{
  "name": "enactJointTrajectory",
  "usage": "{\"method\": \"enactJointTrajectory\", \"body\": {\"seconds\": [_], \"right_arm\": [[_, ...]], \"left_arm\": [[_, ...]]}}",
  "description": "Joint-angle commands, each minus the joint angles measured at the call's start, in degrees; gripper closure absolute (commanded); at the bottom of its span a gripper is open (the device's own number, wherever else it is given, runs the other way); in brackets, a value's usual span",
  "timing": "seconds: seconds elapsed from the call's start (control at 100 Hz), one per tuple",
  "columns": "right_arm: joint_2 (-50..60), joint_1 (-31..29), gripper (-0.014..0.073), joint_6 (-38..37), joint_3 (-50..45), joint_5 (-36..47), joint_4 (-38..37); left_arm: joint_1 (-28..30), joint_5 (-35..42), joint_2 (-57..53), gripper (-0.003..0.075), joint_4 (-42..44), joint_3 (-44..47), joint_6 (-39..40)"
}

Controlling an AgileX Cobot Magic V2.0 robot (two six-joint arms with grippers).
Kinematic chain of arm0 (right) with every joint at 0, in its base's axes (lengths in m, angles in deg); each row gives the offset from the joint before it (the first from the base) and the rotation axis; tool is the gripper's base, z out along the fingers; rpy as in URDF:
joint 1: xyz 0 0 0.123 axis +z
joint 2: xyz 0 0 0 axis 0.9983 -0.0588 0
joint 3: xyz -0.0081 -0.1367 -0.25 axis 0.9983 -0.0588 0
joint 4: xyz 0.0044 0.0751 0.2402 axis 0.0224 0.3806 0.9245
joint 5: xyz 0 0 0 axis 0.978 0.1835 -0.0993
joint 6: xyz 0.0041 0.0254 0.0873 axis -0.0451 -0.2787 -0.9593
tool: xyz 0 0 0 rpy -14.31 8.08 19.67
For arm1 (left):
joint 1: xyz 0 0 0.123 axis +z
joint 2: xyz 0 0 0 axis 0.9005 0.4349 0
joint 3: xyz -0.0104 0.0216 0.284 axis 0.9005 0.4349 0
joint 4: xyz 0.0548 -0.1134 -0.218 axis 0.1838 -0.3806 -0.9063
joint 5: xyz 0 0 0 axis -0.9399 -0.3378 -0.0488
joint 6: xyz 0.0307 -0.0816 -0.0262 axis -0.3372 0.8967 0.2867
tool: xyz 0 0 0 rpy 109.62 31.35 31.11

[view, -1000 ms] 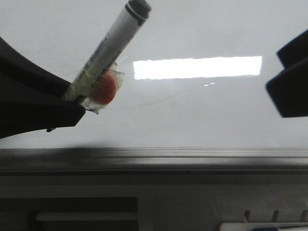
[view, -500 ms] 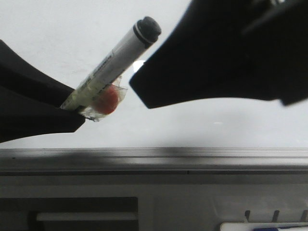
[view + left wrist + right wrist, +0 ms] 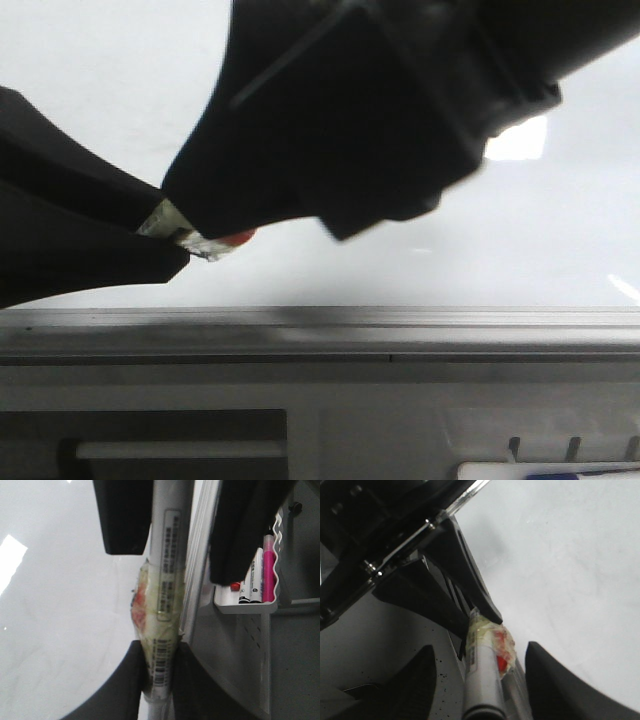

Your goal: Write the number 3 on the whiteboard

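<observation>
My left gripper [image 3: 165, 238] is shut on a white marker [image 3: 167, 580] with tape and a red blob [image 3: 236, 238] on its barrel, held in front of the whiteboard [image 3: 400, 270]. In the left wrist view its fingers [image 3: 131, 680] clamp the barcode end. My right gripper [image 3: 482, 672] is open, its two dark fingers [image 3: 415, 680] on either side of the marker's capped end [image 3: 481, 695] with gaps showing. In the front view the right gripper [image 3: 200, 205] hides most of the marker. No number 3 shows on the visible board.
A grey metal rail [image 3: 350, 330] runs along the board's bottom edge. A white tray [image 3: 245, 607] below it holds a pink marker [image 3: 269, 570] and a black-and-white marker [image 3: 256, 577]. A bright light reflection [image 3: 515, 140] lies on the board.
My right gripper has swept in from the right edge leftward and now straddles the marker's cap end, hiding it. The left gripper and marker have stayed almost still.
</observation>
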Motion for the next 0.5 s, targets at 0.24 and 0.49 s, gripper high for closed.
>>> {"method": "enactJointTrajectory", "body": {"seconds": [0.24, 0.49], "right_arm": [[0.9, 0.1, 0.0657, 0.7, 2.0, 2.1, -0.8], [1.3, 0.1, 0.0657, 0.7, 2.0, 2.6, -1.5]], "left_arm": [[0.1, 4.1, -0.4, 0.0709, -0.7, -1.5, 0.0], [0.1, 3.8, -0.5, 0.0281, -5.6, -1.5, 0.0]]}}
